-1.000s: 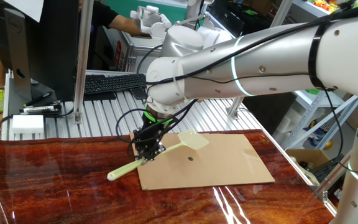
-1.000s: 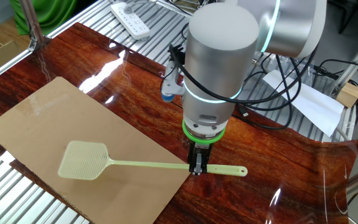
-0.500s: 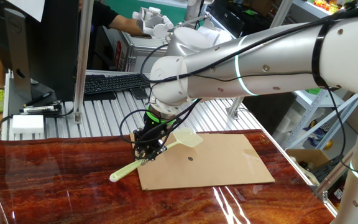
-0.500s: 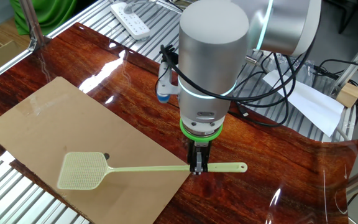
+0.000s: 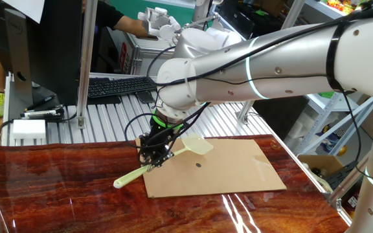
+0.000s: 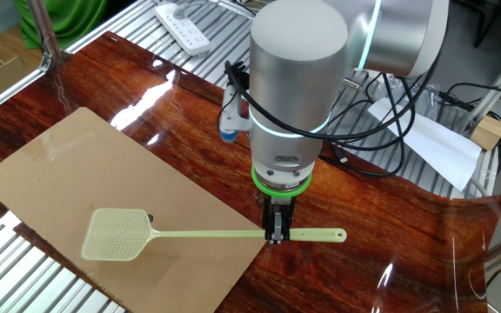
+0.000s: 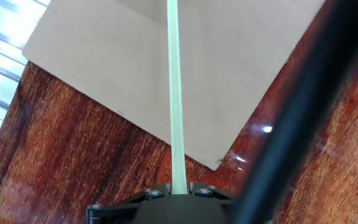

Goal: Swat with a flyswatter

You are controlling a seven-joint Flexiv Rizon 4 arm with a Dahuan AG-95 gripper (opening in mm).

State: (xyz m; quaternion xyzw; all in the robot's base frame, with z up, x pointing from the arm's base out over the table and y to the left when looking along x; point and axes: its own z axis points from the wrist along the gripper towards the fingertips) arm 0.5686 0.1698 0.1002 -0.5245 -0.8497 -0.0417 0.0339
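Note:
The pale yellow-green flyswatter (image 6: pixel 207 234) is held level some way above the table, its mesh head (image 6: pixel 116 235) over the near edge of the brown cardboard sheet (image 6: pixel 85 174). A small dark spot (image 5: pixel 199 164) lies on the cardboard; in the other fixed view it peeks out beside the head. My gripper (image 6: pixel 276 233) is shut on the handle near its free end. In one fixed view the gripper (image 5: pixel 154 157) holds the swatter (image 5: pixel 173 155) with the head (image 5: pixel 196 145) raised over the sheet. In the hand view the handle (image 7: pixel 174 93) runs straight out from the gripper (image 7: pixel 179 185) over the cardboard (image 7: pixel 135 56).
The red-brown wooden tabletop (image 6: pixel 390 261) lies on a metal slatted bench. A keyboard (image 5: pixel 112 86) and a white box (image 5: pixel 29 129) sit behind the table. A power strip (image 6: pixel 183 26) and papers (image 6: pixel 433 143) lie beyond the arm. A black cable (image 7: pixel 291 124) crosses the hand view.
The swatter's head has swung towards the near edge of the cardboard over the last second. Since half a second ago almost nothing has moved.

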